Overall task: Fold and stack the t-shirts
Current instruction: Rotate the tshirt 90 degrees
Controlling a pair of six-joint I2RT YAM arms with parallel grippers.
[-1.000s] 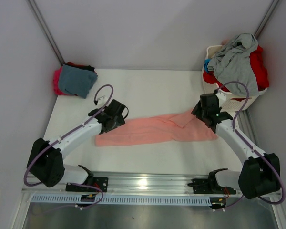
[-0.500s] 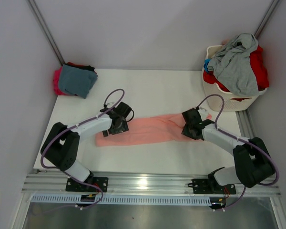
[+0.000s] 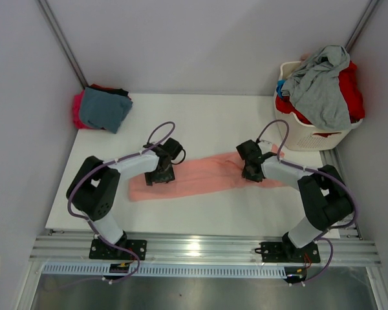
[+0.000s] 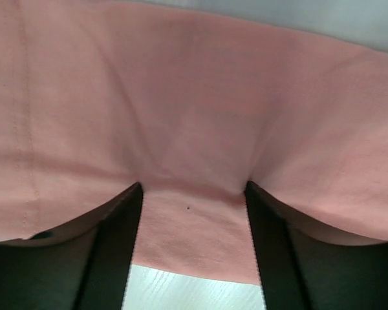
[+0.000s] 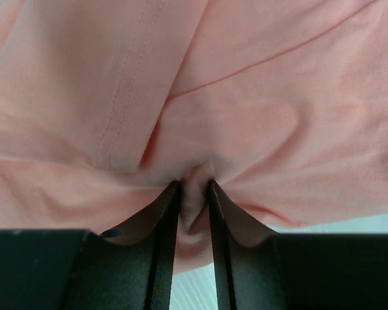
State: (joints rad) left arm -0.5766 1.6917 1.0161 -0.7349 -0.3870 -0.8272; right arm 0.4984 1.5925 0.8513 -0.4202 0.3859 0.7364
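The salmon-pink t-shirt [image 3: 207,175] lies as a long folded strip across the middle of the table. My left gripper [image 3: 160,174] is down on the strip's left part. In the left wrist view it [image 4: 193,194] is open, its fingertips [image 4: 126,206] pressing into the pink cloth [image 4: 194,110] with a flat stretch between them. My right gripper [image 3: 251,171] is on the strip's right part. In the right wrist view it [image 5: 193,190] is shut on a pinched fold of the pink cloth [image 5: 246,97].
A stack of folded shirts, teal-blue on top of magenta and black [image 3: 103,108], sits at the back left corner. The white slotted basket [image 3: 310,139] stands at the back right, heaped with a grey shirt [image 3: 320,84] and a red one [image 3: 352,90].
Both grippers have moved inward along the pink strip, the left one rightward and the right one leftward, and both have come down onto the cloth.
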